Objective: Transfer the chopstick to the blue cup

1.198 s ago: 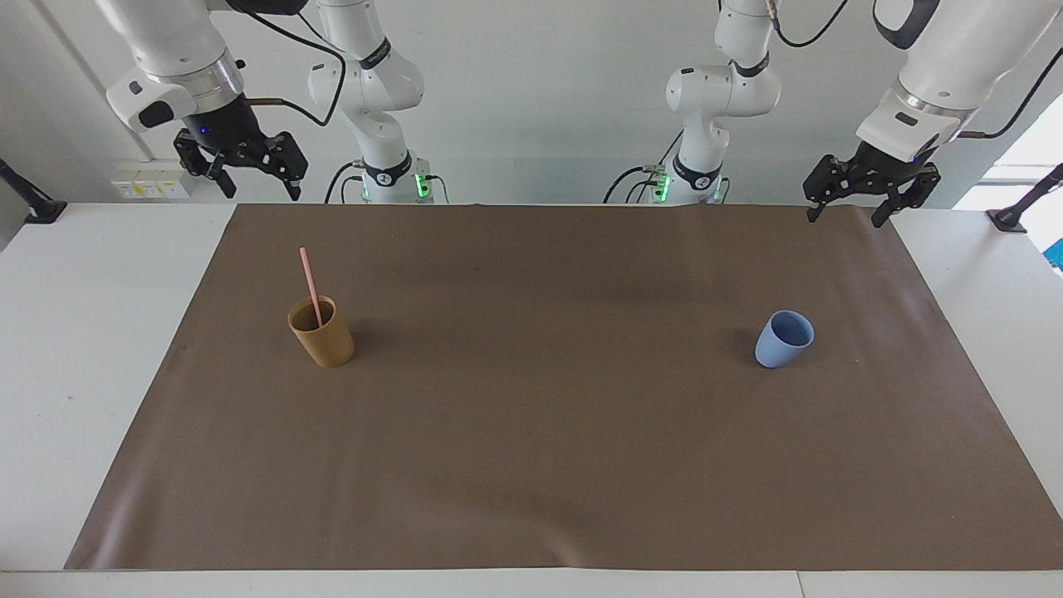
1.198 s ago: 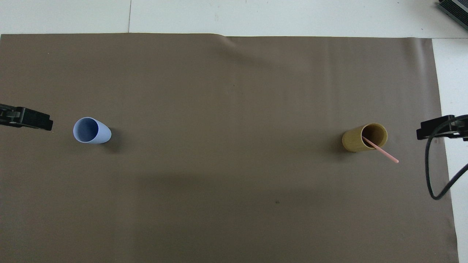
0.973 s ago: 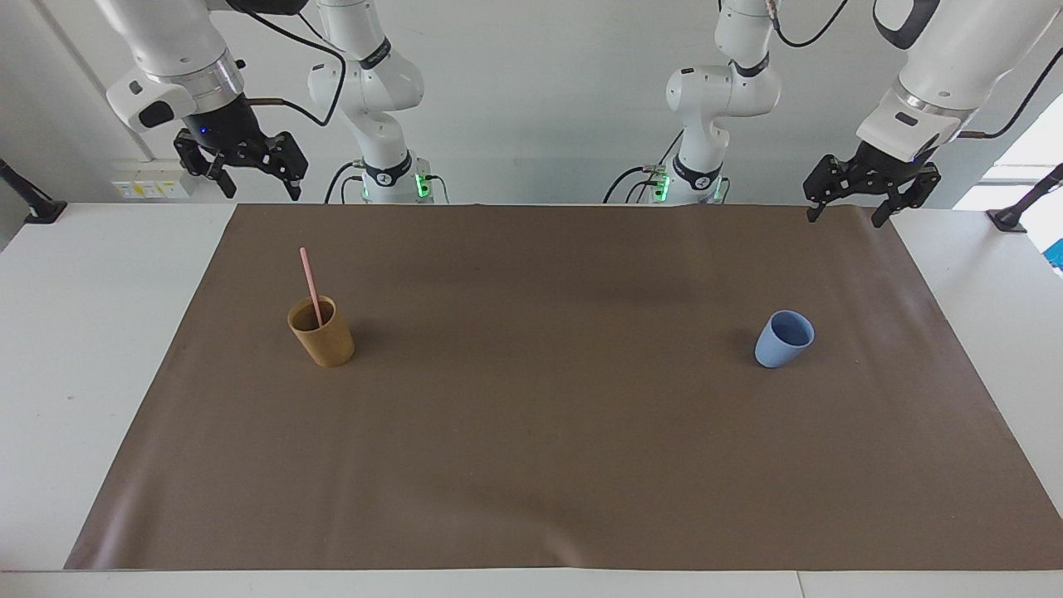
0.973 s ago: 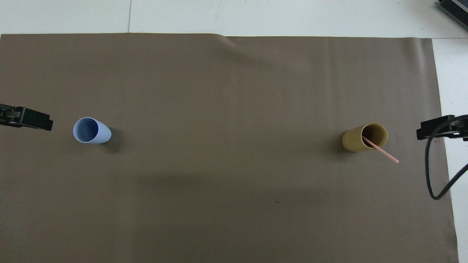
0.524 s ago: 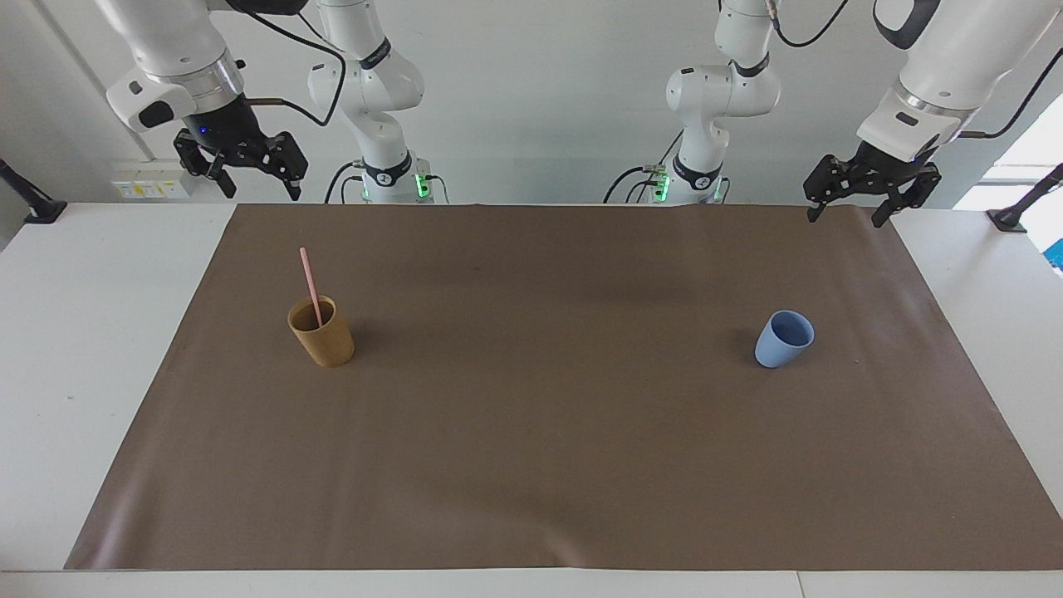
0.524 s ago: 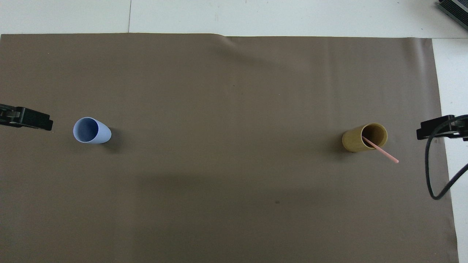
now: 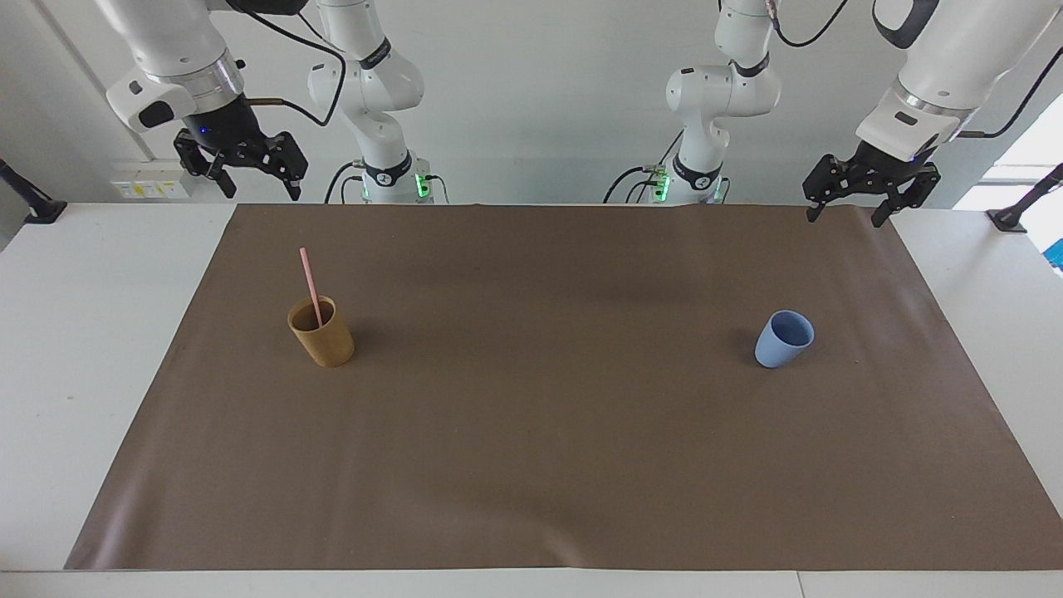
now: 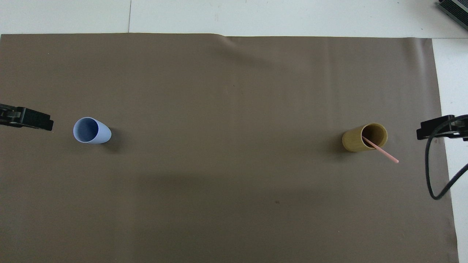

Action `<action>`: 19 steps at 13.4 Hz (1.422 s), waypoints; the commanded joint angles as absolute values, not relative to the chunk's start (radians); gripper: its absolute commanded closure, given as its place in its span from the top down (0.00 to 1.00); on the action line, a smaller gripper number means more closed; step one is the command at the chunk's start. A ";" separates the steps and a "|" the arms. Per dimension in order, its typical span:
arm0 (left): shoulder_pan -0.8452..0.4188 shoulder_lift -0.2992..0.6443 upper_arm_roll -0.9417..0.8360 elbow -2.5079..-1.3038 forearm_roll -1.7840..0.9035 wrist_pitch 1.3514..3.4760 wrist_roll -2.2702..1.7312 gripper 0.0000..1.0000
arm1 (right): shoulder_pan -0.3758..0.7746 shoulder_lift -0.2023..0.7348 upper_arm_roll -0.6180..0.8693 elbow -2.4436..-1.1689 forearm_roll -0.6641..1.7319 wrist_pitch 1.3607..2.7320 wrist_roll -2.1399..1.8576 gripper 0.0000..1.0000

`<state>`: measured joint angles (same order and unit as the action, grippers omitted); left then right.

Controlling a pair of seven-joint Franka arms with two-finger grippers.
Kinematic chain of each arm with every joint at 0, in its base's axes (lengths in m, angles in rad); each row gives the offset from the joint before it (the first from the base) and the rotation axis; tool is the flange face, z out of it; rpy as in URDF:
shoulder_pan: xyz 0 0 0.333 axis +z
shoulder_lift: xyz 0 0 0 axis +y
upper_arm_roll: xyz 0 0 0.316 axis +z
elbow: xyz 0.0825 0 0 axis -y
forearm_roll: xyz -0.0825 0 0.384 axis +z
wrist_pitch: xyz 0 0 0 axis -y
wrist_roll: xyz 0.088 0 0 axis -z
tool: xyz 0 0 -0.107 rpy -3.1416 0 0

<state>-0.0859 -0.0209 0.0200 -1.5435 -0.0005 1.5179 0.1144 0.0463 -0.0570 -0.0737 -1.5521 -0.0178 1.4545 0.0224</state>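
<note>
Chopstick leans in tan cup toward mat's right-arm end, blue cup toward left-arm end; both grippers raised, fingers spread, empty.

A pale pink chopstick stands in a tan-brown cup. At three o'clock from it, a plain light-blue cup. Brown mat covers a white surface. Both end effectors look black.

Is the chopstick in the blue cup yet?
No, the chopstick stands leaning in the tan cup toward the right arm's end; the blue cup holds nothing.
</note>
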 commanded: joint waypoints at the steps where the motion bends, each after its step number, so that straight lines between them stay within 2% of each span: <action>1: -0.086 -0.048 0.023 -1.580 -0.011 1.549 0.126 1.00 | 0.038 -0.072 -0.069 -1.565 -0.003 1.450 0.021 1.00; 10: -0.083 -0.052 0.025 -1.703 -0.015 1.673 0.118 1.00 | 0.038 -0.072 -0.069 -1.565 -0.003 1.451 0.021 1.00; 16: -0.008 -0.035 0.026 -1.922 -0.024 1.963 0.130 1.00 | 0.038 -0.072 -0.069 -1.565 -0.002 1.450 0.021 1.00; 19: 0.040 0.018 0.026 -1.989 -0.067 2.058 0.210 1.00 | 0.038 -0.072 -0.068 -1.566 -0.002 1.450 0.021 1.00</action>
